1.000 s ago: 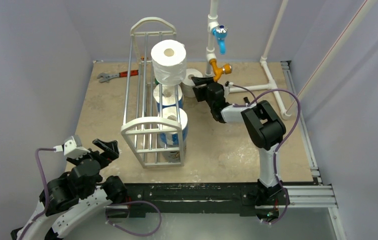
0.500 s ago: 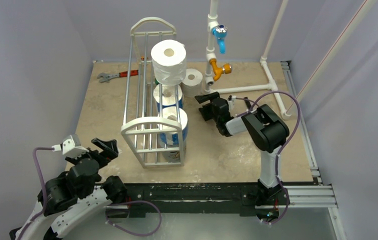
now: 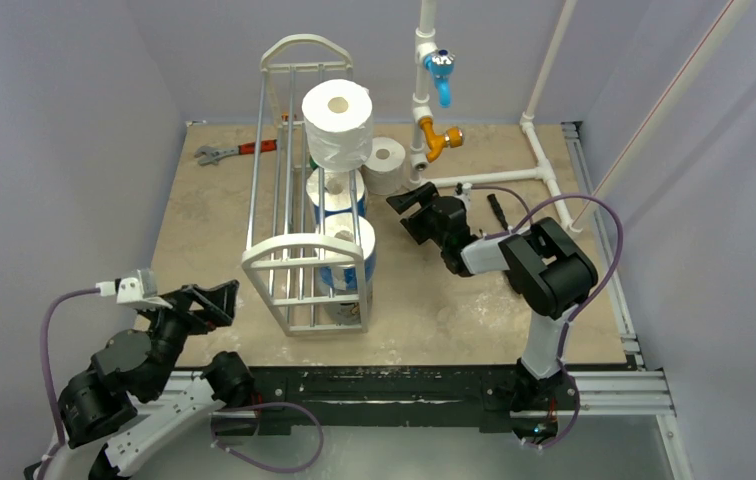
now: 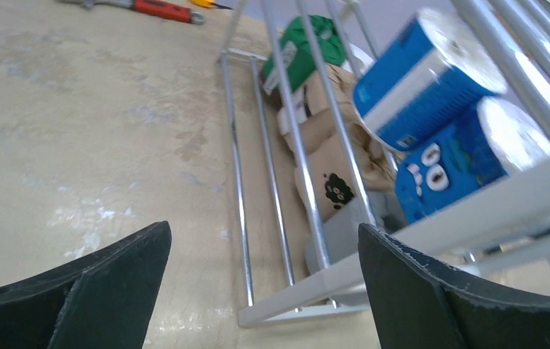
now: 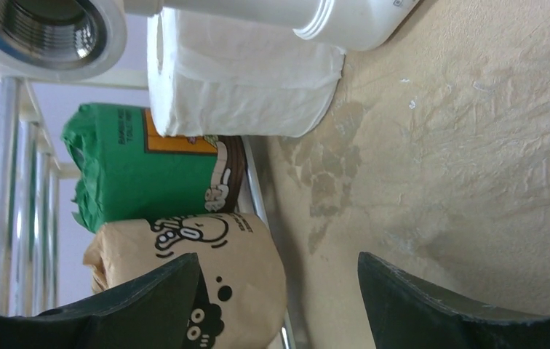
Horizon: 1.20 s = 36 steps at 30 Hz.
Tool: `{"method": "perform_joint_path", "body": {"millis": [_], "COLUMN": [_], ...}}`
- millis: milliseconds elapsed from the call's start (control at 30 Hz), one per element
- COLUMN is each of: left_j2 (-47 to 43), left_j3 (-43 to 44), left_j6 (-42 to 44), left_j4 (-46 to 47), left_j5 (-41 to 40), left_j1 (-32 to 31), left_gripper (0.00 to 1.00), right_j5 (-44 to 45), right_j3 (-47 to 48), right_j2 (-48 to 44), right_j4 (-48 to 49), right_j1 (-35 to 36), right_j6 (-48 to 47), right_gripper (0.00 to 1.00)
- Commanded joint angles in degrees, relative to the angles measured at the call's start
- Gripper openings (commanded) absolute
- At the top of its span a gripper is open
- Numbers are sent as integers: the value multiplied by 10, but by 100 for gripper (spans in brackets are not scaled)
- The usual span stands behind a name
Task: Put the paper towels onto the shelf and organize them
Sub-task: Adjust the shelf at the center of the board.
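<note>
Both claws open and empty; one paper towel roll loose beside the shelf.

The left claw (image 3: 210, 298) hangs wide open near the shelf's (image 3: 299, 239) near end, holding nothing. The right claw (image 3: 406, 210), jaws parted and empty, sits low near the loose white roll (image 3: 386, 162) standing on the surface (image 3: 214, 210) by the white pipe (image 3: 421, 100). The shelf holds blue-white rolls (image 3: 349, 250), a green roll (image 5: 141, 171), a tan printed roll (image 5: 206, 283) and a top white roll (image 3: 337, 120).

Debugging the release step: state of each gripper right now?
The left gripper is open, holding nothing.
The right gripper is open, holding nothing.
</note>
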Motion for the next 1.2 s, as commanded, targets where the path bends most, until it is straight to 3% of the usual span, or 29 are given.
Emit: {"method": "perform_joint_path", "body": {"millis": [0,67,133,300,400,533,633,933,1167], "left_j2": [-117,-65,-30,-82,-99,-42,19,60,89], "left_j3": [16,43,73,119,134,123,100,29,7], "left_j6": [156,171,167,167,188,215,230,277,278], "left_j4": [66,31,-10,-39,-42,-25,5,143,172], "left_j5": [170,217,215,164,219,341,338,337,288], "left_j1": [-1,-1,0,-1,-1,1,7,8,7], "left_gripper": [100,100,100,100,100,100,99,88,68], "right_j5": [-25,-30,-39,-52,-69,-87,-94,-102,-112], "right_j3": [-4,-12,-22,-38,-39,-36,-40,-58,-58], "right_j2": [-30,-36,-39,-45,-43,-38,-40,-67,-66], "right_j4": [-16,-18,-14,-4,3,4,5,1,5], "right_j1": [-13,-21,-28,-37,-37,-37,-37,-38,-39], "right_j6": [-71,-78,-80,-87,-98,-112,-114,-122,-120], "right_gripper": [81,81,82,82,82,82,81,81,82]}}
